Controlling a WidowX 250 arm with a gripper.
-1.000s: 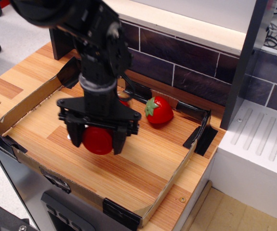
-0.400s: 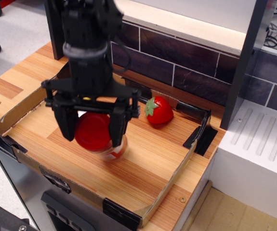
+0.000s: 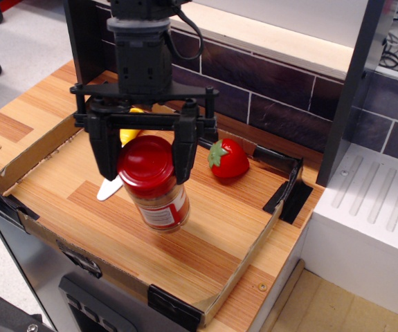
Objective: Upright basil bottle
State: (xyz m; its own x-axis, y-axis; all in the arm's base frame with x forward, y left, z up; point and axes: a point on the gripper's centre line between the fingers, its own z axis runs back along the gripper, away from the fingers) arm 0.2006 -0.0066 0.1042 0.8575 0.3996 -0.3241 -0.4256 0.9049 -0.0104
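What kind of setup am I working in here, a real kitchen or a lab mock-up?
Most likely a lab mock-up of a kitchen counter: a toy strawberry sits in a cardboard-walled pen on a wood-grain top, with the basil bottle held over it, a dark tile backsplash behind and caster wheels on the floor at far left.

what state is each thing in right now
bottle: held up off the tray floor, cap on, leaning a little
end effector: fingers on either side of the cap, gripping it
strawberry: lying on the tray floor by the back wall, apart from the bottle
knife: lying flat behind the bottle, partly hidden by the end effector
tray: open-topped, resting on the counter
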